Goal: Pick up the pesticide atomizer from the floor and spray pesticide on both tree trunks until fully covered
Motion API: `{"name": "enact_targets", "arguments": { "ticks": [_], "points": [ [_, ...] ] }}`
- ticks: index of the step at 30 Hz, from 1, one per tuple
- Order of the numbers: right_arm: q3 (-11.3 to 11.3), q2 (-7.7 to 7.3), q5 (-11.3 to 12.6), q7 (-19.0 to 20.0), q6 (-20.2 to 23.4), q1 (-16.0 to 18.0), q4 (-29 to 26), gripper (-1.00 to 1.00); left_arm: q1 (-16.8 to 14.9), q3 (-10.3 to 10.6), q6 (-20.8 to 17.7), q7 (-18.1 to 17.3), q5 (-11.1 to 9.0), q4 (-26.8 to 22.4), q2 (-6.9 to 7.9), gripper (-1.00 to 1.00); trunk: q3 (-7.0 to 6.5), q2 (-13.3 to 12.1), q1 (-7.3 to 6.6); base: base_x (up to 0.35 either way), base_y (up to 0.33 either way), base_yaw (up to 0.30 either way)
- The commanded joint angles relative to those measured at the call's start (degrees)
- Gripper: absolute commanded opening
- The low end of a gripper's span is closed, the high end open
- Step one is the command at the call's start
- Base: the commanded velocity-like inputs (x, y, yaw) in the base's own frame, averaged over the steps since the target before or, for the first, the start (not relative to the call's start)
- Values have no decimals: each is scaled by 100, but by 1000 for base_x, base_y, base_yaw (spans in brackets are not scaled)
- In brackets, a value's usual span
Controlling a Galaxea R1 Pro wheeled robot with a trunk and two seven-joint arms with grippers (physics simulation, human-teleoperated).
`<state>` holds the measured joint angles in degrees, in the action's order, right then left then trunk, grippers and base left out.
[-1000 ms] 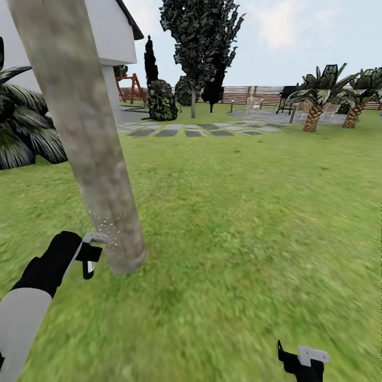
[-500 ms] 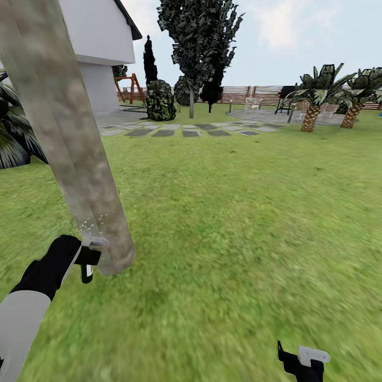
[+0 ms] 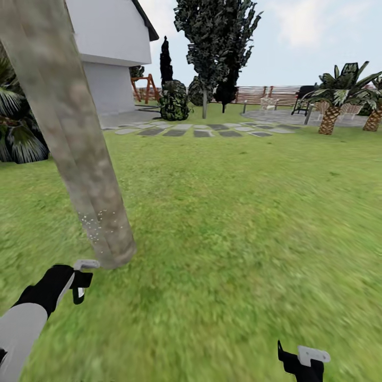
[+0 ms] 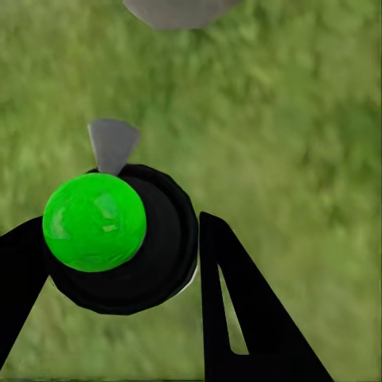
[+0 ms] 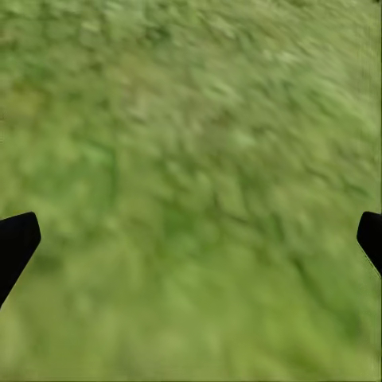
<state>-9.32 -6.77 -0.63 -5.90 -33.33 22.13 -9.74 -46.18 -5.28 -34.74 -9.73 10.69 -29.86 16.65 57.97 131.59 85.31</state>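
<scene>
A thick mottled tree trunk leans across the left of the head view, with fine pale specks low on it near the grass. My left gripper hangs just in front of its base, shut on the pesticide atomizer. In the left wrist view the atomizer is a black round body with a bright green cap and a grey nozzle, held between the black fingers. A second tall tree stands far back past the stepping stones. My right gripper is low at the right, open over bare grass.
A white house stands at the back left, with a dark spiky plant beside the near trunk. Grey stepping stones, a round bush, palms and a slat fence lie far ahead. Open lawn stretches ahead and to the right.
My left gripper with the atomizer has dropped lower and drawn back from the trunk's base. The head view has swung a little, shifting the background rightward. The right gripper is unchanged.
</scene>
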Motion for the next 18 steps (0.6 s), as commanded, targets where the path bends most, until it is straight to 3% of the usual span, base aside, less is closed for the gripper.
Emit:
{"name": "enact_targets", "arguments": {
  "ticks": [1,3,6,8,13,18],
  "points": [
    [-9,0,-8,-7,-15,2,6,100,-5,-34,-3,-42,59,12,-5,-100,5,2,0,96,-271,180],
    [-9,0,-8,-7,-15,2,7,100,-5,-34,16,-31,63,77,-4,-100,5,2,0,122,-270,70],
    [-9,0,-8,-7,-15,2,5,100,-5,-29,40,297,38,251,-19,-100,5,2,0,153,-261,13],
    [-9,0,-8,-7,-15,2,7,100,-5,-33,46,471,37,272,-155,-100,5,2,0,170,-247,3],
    [-9,0,-8,-7,-15,2,7,100,-5,-57,49,538,27,255,-234,-100,5,2,0,187,-234,7],
    [-9,0,-8,-7,-15,2,5,100,-5,-223,253,550,19,275,-232,-100,5,2,0,230,-198,222]
  ]
}}
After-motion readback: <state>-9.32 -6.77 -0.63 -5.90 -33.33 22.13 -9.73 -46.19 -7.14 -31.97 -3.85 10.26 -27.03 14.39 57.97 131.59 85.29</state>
